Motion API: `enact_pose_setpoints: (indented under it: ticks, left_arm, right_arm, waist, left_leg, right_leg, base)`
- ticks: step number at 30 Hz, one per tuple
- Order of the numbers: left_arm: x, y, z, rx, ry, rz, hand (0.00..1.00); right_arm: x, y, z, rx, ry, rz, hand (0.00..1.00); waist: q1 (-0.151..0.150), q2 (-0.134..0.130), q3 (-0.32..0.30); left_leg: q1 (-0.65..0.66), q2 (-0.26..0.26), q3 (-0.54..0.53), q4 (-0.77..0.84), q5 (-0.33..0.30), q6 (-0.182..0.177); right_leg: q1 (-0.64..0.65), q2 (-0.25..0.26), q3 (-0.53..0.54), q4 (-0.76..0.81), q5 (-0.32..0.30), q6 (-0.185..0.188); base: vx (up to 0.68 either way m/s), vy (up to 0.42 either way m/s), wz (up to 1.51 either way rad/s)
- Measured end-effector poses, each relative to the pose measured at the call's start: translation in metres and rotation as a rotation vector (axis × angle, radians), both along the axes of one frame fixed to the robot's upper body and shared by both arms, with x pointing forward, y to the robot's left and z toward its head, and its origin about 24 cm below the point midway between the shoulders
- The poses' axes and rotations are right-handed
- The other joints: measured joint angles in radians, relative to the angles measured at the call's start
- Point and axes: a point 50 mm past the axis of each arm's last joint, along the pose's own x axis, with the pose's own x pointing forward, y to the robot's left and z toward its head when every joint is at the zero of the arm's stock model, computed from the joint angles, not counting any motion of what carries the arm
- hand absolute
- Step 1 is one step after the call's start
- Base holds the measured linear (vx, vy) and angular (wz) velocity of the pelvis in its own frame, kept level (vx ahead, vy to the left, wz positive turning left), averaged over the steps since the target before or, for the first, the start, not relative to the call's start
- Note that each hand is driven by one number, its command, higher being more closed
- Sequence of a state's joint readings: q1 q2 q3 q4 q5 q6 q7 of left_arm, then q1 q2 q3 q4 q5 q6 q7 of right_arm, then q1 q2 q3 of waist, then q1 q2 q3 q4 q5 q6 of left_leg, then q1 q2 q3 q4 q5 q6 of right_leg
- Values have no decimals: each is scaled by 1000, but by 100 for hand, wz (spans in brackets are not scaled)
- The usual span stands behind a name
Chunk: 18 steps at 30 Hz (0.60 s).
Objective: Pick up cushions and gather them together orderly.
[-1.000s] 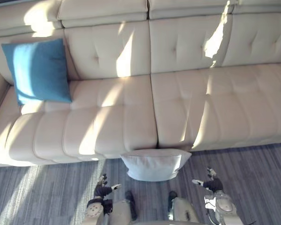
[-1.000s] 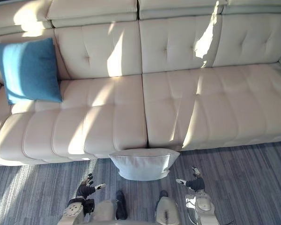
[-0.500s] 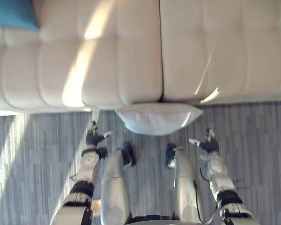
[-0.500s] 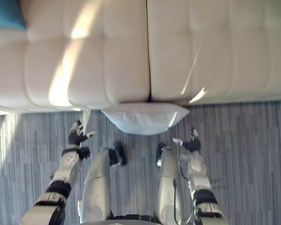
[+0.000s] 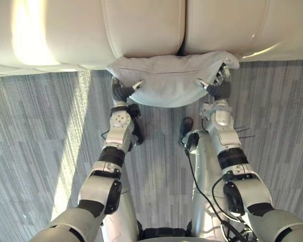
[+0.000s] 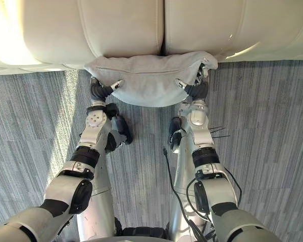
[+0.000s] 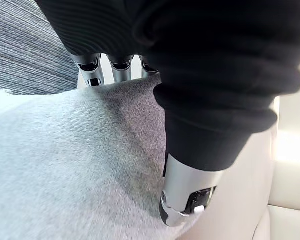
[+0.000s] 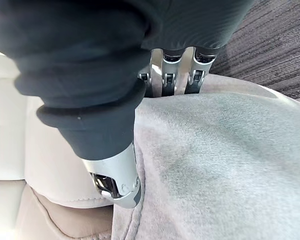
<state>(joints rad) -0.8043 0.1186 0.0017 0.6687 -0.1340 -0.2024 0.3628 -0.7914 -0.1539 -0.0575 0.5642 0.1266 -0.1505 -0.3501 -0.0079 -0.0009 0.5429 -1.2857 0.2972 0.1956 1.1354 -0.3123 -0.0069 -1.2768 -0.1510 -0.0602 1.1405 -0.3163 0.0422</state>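
cushion (image 5: 166, 85): grey cloth, matt, soft, fine short nap | sofa (image 5: 141, 25) at 12 o'clock: cream leather-look upholstery, smooth, faint sheen, stitched seams | floor (image 5: 35, 131): grey carpet, matt, finely ribbed | left hand (image 5: 121, 92), right hand (image 5: 218, 88): glossy, metal-looking silver fingers; dark, matt, ribbed cloth covers

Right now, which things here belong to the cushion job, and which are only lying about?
For the job:
- grey cushion, at the sofa's front edge
- left hand and right hand, one at each end of the cushion

Only surroundings:
- cream sofa
- grey striped floor
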Motion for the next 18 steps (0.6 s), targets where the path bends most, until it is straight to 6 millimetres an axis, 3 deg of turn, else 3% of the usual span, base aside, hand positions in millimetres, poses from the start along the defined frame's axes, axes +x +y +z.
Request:
enact_pose_setpoints:
  ticks: [6, 10, 15, 16, 17, 18]
  left_arm:
    - [-8, -11, 23, 18, -110, -3, 100]
    - [-22, -17, 21, 32, -157, -33, 100]
    - [-51, -30, 6, 30, -194, -85, 100]
    - [-55, -32, 0, 19, -181, -95, 100]
    - [-66, -37, -14, -5, -152, -112, 100]
    - [-76, -41, -21, -26, -145, -128, 100]
  right_arm:
    - [-9, -4, 13, 23, -80, 8, 100]
    - [-22, 1, 4, 9, -110, 34, 100]
    - [-53, -2, -27, 39, -99, 27, 100]
    - [-58, -4, -34, 40, -84, 24, 100]
    - [-69, -5, -50, 38, -49, 24, 100]
    - [-79, -7, -56, 42, -40, 21, 100]
  waist:
    - [-5, 0, 0]
    - [-2, 0, -3]
    - [4, -1, -13]
    - [5, -1, -39]
    - [5, -1, -109]
    - [5, 2, -122]
  left_leg:
    - [22, 0, 1, -10, 12, 3]
    - [127, -3, 1, -69, 26, -13]
    - [382, -20, 11, -221, 45, -44]
    - [400, -21, 17, -236, 46, -44]
    - [421, -22, 29, -263, 47, -47]
    - [484, -26, 36, -288, 49, -50]
  right_leg:
    - [20, 0, -2, -5, 2, -3]
    - [129, 6, -18, -61, 9, -13]
    - [388, 5, -52, -197, 19, -24]
    - [405, 5, -54, -212, 19, -24]
    - [423, 4, -56, -240, 18, -22]
    - [489, 2, -61, -268, 18, -21]
  base:
    - [-40, -43, 1]
    - [-42, -78, 3]
    - [6, -92, 10]
    - [89, -60, 6]
    - [153, -28, 2]
    - [176, -15, 2]
